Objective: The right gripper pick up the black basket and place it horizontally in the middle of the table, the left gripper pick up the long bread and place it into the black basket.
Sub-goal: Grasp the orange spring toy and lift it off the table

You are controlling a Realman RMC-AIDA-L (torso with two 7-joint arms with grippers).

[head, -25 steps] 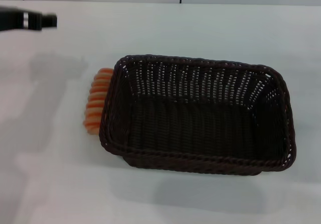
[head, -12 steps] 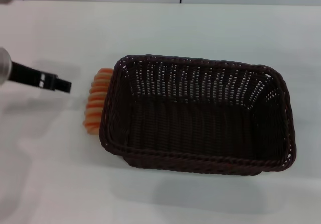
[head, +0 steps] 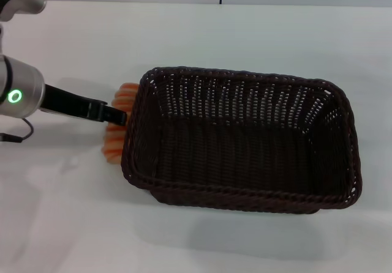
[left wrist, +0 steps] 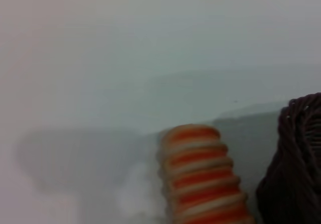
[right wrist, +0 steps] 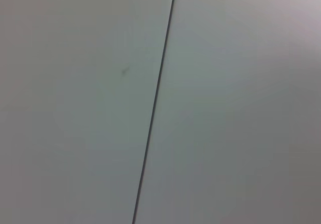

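Your white table (head: 257, 34) carries the basket (head: 242, 139) lying flat mid-table. The bread (head: 115, 139) lies touching its left wall. Your left gripper (head: 113, 115) reaches over the bread; whether its jaws are released or clenched, you cannot tell.

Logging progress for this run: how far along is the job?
Done: the black basket lies horizontally mid-table. In hand: the left tool is at the long bread, which lies on the table against the basket's left end. Left: grasping the bread and placing it into the basket. The right tool is out of view.
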